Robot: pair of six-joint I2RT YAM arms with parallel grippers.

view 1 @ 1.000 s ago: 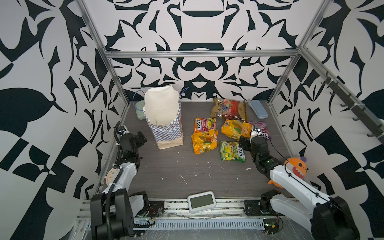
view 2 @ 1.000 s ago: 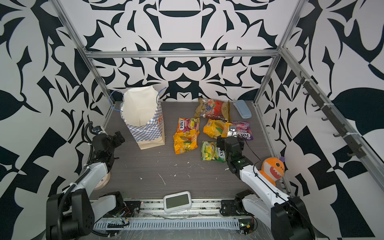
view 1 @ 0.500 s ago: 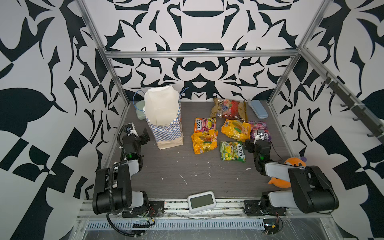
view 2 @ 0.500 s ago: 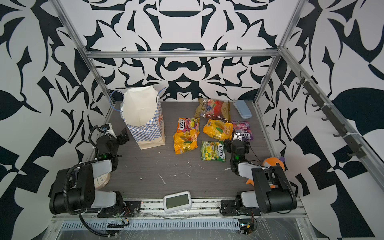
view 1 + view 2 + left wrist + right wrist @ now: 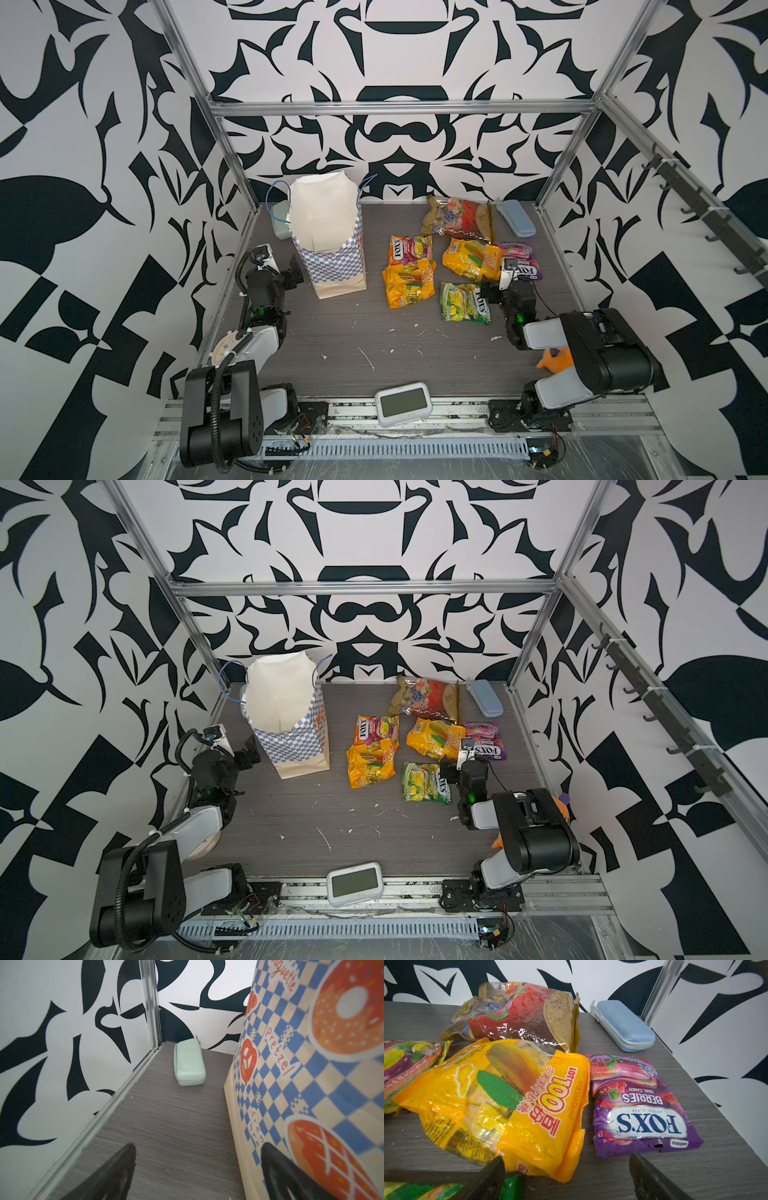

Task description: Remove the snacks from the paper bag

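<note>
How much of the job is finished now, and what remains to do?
Done: six snacks lie on the table right of the paper bag: purple packet, green packet, orange-pink packet, two yellow bags, red-gold bag. In hand: nothing; left gripper and right gripper are open and empty. Left: probably nothing; the bag's visible white inside shows no packet, though its bottom is hidden.

Left fingers spread, right fingers spread, both empty

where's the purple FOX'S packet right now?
In both top views the purple FOX'S packet lies flat on the right, beside the right-hand yellow-orange bag, in front of the blue case.
</note>
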